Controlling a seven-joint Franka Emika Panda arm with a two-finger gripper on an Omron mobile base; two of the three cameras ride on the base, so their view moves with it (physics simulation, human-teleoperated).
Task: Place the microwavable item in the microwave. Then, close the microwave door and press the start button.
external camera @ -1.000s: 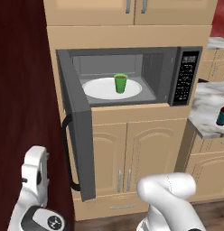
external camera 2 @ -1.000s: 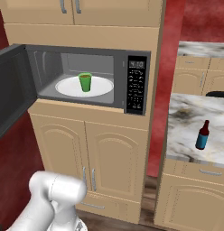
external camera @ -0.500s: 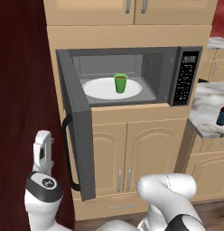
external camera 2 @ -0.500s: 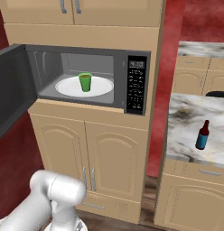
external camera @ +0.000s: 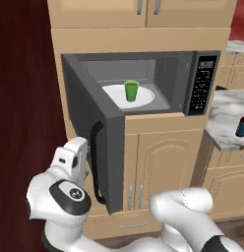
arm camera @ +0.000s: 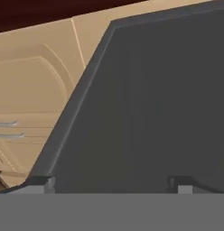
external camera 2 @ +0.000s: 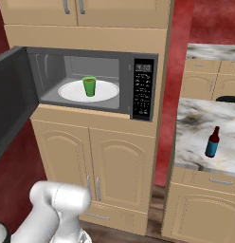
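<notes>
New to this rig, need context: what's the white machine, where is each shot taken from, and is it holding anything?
It is a rendered kitchen. The white machine is a robot arm on a driving base. Two pictures come from cameras on that base, behind the arm to its left and right. The third comes from a camera on the hand, looking along the gripper at the grey microwave door, close up. The jaws stand wide open with nothing between them, so nothing is held. The door is swung open. Inside the microwave, a green cup stands on the white plate. A bottle stands on the marble counter to the right.
</notes>
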